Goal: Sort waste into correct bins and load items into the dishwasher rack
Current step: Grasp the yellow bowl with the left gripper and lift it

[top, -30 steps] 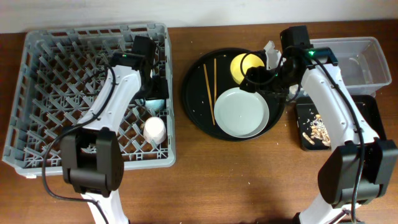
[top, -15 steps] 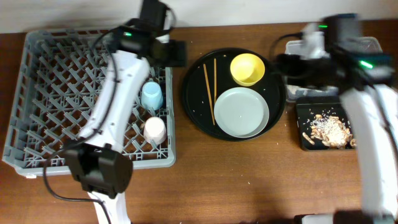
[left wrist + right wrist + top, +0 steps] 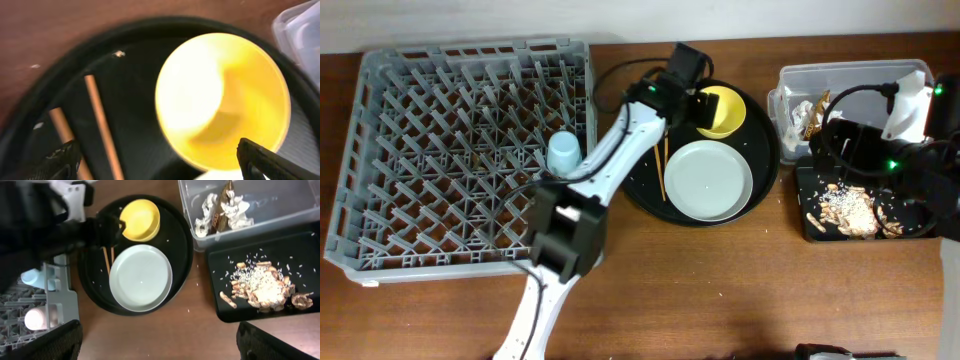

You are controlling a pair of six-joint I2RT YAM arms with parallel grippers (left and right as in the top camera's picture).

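Note:
My left gripper [image 3: 160, 165] is open and empty, low over the round black tray, its fingers still above the yellow bowl [image 3: 222, 100] [image 3: 718, 110]. The wooden chopsticks [image 3: 102, 130] [image 3: 663, 160] lie left of the bowl. The pale grey plate [image 3: 708, 180] sits in front. The light blue cup [image 3: 563, 153] stands in the grey dishwasher rack [image 3: 410, 120]; the pink-white cup [image 3: 37, 318] is there too, hidden by my arm in the overhead view. My right gripper [image 3: 160, 345] is open and empty, high above the table.
The clear tub [image 3: 880, 85] at the back right holds white tissue [image 3: 207, 210] and a gold-brown wrapper [image 3: 222, 205]. The black rectangular tray [image 3: 815, 225] in front of it holds beige food scraps [image 3: 845, 208]. The round black tray [image 3: 635, 185] stands between rack and bins.
My left arm swung from the rack across to the yellow bowl. My right arm left the round tray, moved right and rose over the bins. Tissue now lies in the tub.

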